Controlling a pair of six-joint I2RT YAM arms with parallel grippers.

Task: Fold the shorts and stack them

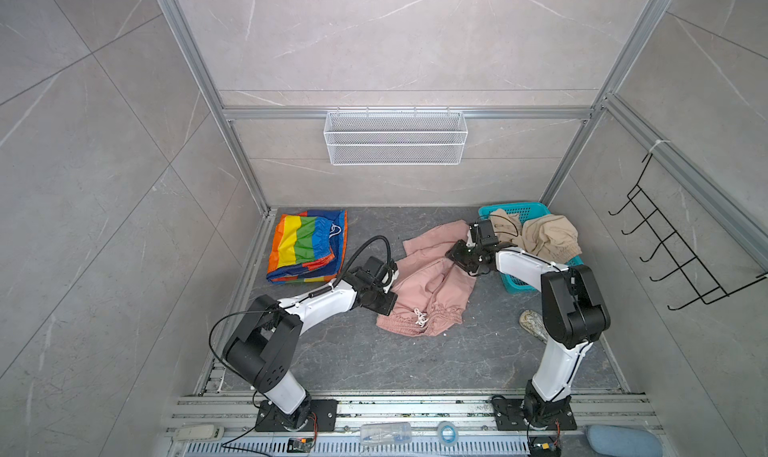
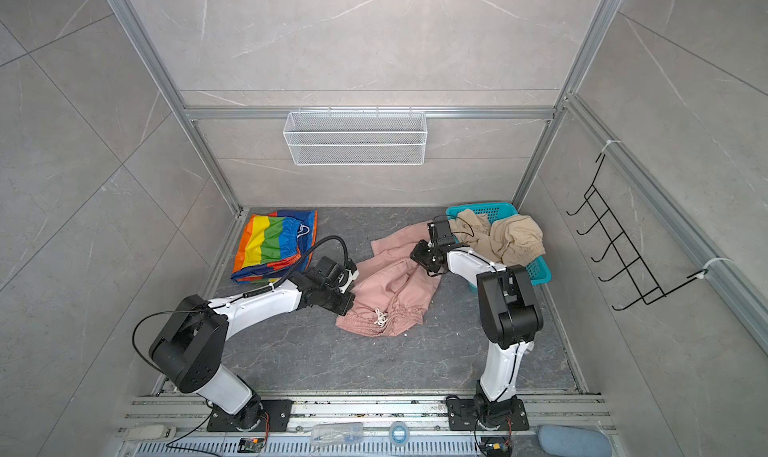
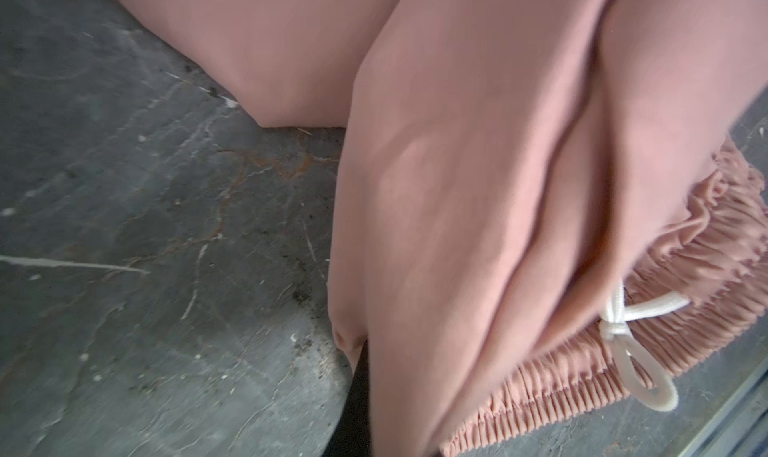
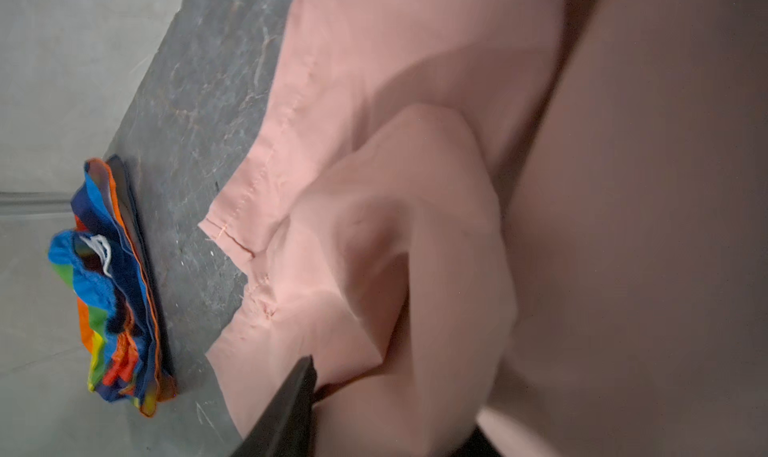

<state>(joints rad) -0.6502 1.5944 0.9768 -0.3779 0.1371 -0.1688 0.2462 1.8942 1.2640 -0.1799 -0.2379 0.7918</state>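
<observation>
The dusty pink shorts (image 1: 432, 284) (image 2: 395, 284) lie rumpled mid-table, with the gathered waistband and white drawstring (image 3: 623, 322) toward the front. My left gripper (image 1: 397, 293) (image 2: 355, 293) is shut on their left edge, and pink cloth (image 3: 457, 185) drapes over the jaws. My right gripper (image 1: 449, 254) (image 2: 415, 254) is at their far right part, with a fold of pink fabric (image 4: 415, 185) bunched between its fingers (image 4: 291, 401). The rainbow-striped shorts (image 1: 307, 247) (image 2: 276, 245) (image 4: 116, 293) lie folded at the back left. The beige shorts (image 1: 544, 234) (image 2: 511, 234) hang over the teal basket (image 1: 521, 210).
The teal basket (image 2: 494, 210) stands at the back right, close behind my right arm. A white wire basket (image 1: 395, 137) hangs on the back wall and a black hook rack (image 1: 673, 243) on the right wall. A small speckled object (image 1: 534, 324) lies beside the right arm.
</observation>
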